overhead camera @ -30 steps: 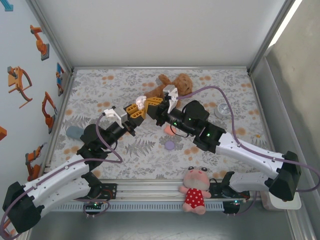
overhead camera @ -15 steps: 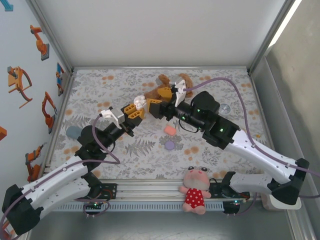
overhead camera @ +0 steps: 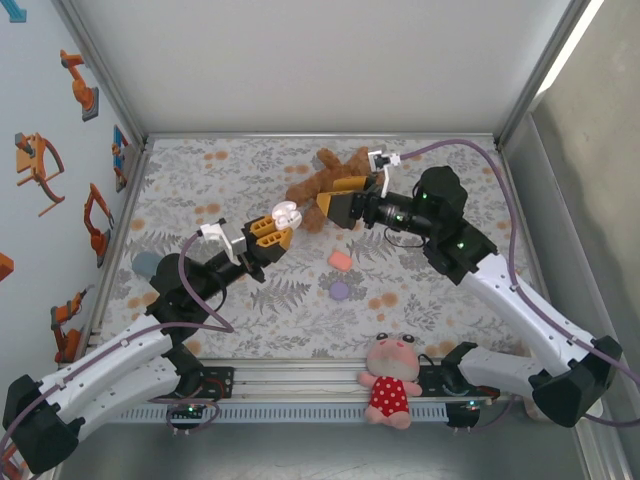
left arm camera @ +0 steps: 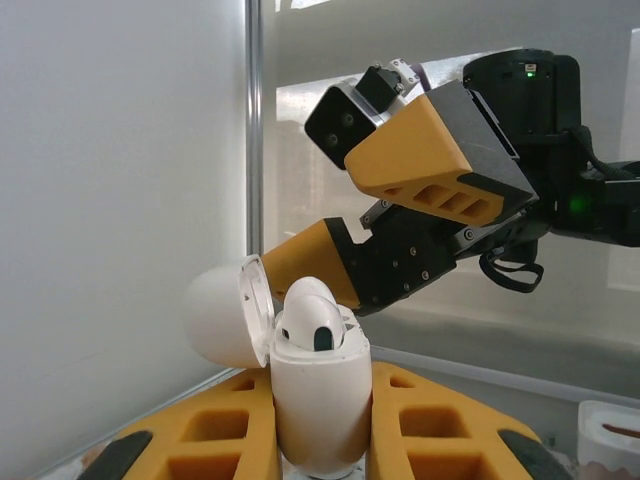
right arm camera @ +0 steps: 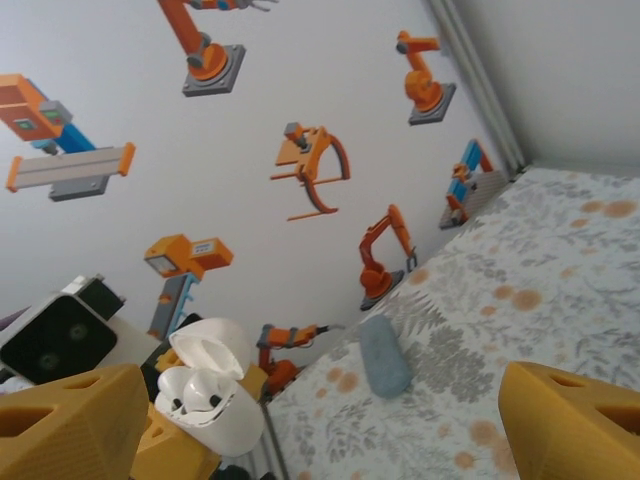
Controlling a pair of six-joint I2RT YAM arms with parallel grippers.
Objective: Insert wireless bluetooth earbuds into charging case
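**Open case held aloft, free claw alongside**

Grips the charging case (left arm camera: 315,400) low on its rounded body with the left claw (left arm camera: 318,445), clenched hard, well above the patterned tabletop (overhead camera: 200,180). Holds it upright in the left wrist view: long axis vertical, lid (left arm camera: 228,325) swung back on its hinge to one side. Shows the earbuds (right arm camera: 190,398) already in the mouth of the case, apparently two side by side from the right wrist view, with one (left arm camera: 310,318) standing a little proud.

Leaves the right claw (overhead camera: 335,207) released, jaws spread wide and empty. Places its tips just beside the case at about the same height. Puts the case ahead of that claw and off toward one finger (right arm camera: 70,425), not between the two. Makes the right arm the likelier one for any finishing touch, the left being occupied.

Looks smooth, glossy and hard: an egg-like white shell, tiny white buds with dark spots. Probably calls for a light press or a nudge of the lid across its hinge. Risks twisting so slick a shell in the ribbed orange fingers.

Cannot identify the pink block (overhead camera: 341,259) and purple disc (overhead camera: 340,291) lying on the tabletop.
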